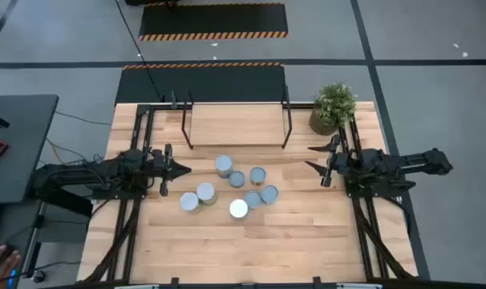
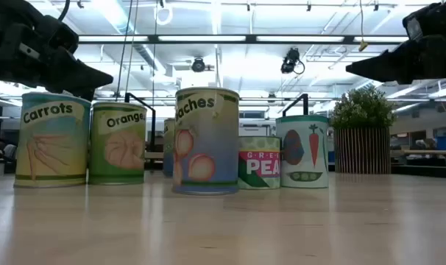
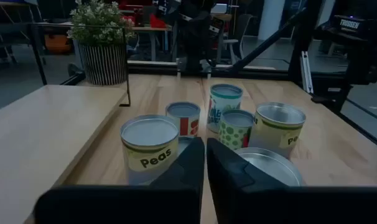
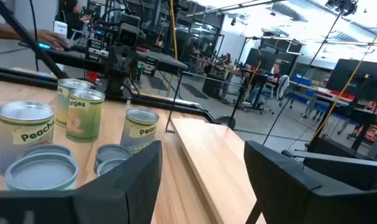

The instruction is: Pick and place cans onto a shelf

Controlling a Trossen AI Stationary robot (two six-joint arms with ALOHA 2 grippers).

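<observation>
Peaches can (image 2: 205, 140) stands closest in the low view, in front of the other cans. Its label reads there, as do Carrots (image 2: 52, 140), Orange (image 2: 118, 143) and a short peas can (image 2: 258, 162). The high view shows none of that, only the grey round tops of the cans (image 1: 235, 191) bunched at mid-table.

The high view alone gives the layout. The shelf (image 1: 236, 124) sits at the table's (image 1: 307, 241) far edge with nothing on its board, and the plant (image 1: 333, 107) is just beside its right end. Every can is on the table, on the near side of the shelf.

The left gripper (image 1: 179, 168) hangs at the left of the bunch, pointing at it, apart from the nearest can. Its wrist view shows its fingers (image 3: 188, 165) pressed together with nothing between them, and a Peas can (image 3: 149, 149) just ahead.

The right gripper (image 1: 313, 158) hangs to the right of the bunch, farther off than the left one. Its wrist view shows its fingers (image 4: 139, 171) spread and holding nothing; the board lies ahead of them and the cans off to one side.
</observation>
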